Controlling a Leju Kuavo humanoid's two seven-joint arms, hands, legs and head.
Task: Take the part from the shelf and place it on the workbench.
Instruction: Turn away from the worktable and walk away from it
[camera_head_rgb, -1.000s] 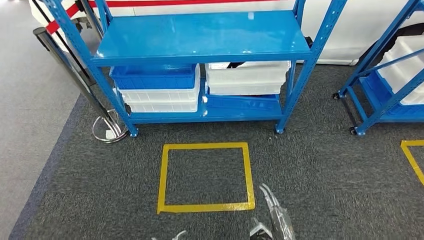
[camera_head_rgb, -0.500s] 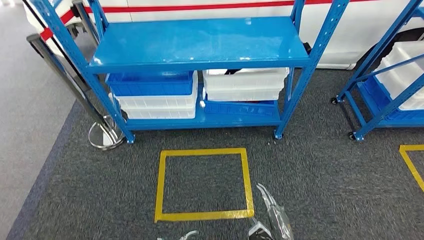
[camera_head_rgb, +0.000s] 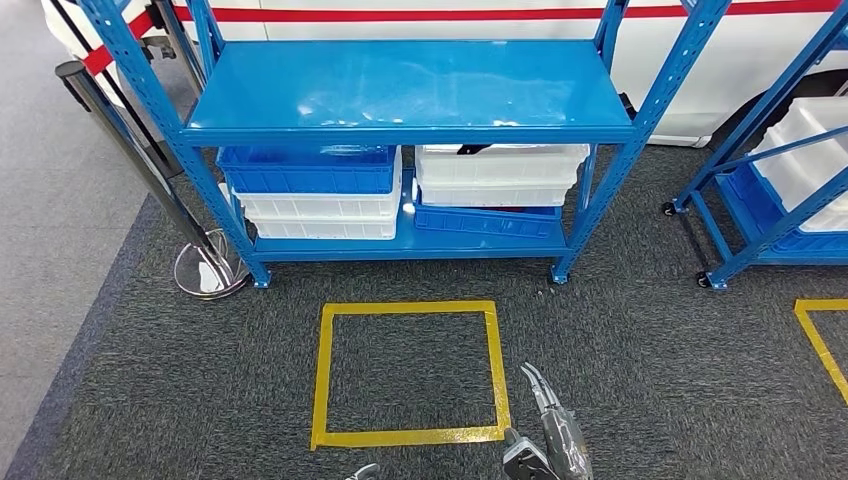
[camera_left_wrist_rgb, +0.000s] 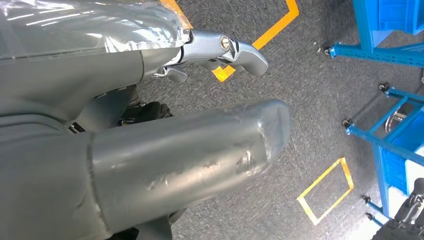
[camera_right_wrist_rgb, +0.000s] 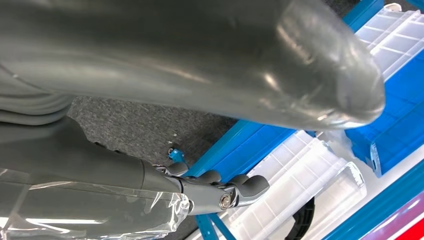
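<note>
**Fingers.** The right hand (camera_head_rgb: 548, 440) hangs low over the carpet (camera_head_rgb: 640, 360). Its fingers (camera_right_wrist_rgb: 240, 187) are lightly curled, set well apart from the thumb, and hold nothing. The left hand (camera_left_wrist_rgb: 150, 145) is likewise empty, with its fingers (camera_left_wrist_rgb: 237, 50) held clear of the thumb.

**Change.** Over the last second the whole head view has shifted and the shelf (camera_head_rgb: 405, 85) now sits lower in the frame. This is camera motion; the things have not moved. Both hands remain low and empty. Judgement: the robot is in the approach phase and the pick has not begun.

**Part.** A dark item (camera_head_rgb: 475, 149) lies in the top white bin (camera_head_rgb: 500, 165) on the lower level, at the right. It is probably the part, but it is too small to confirm. It is well apart from both hands.

**Count.**
- Shelf units: two. One is ahead and the second (camera_head_rgb: 770, 200) is at the right edge.
- Blue bins on the near shelf: two. One (camera_head_rgb: 305, 168) tops the left stack and one (camera_head_rgb: 485, 220) lies under the right stack.
- White bins: stacked, so the number cannot be told.
- Tape squares: one whole (camera_head_rgb: 325, 370) and one cut off (camera_head_rgb: 815, 330).
- Posts (camera_head_rgb: 130, 150): two.
</note>
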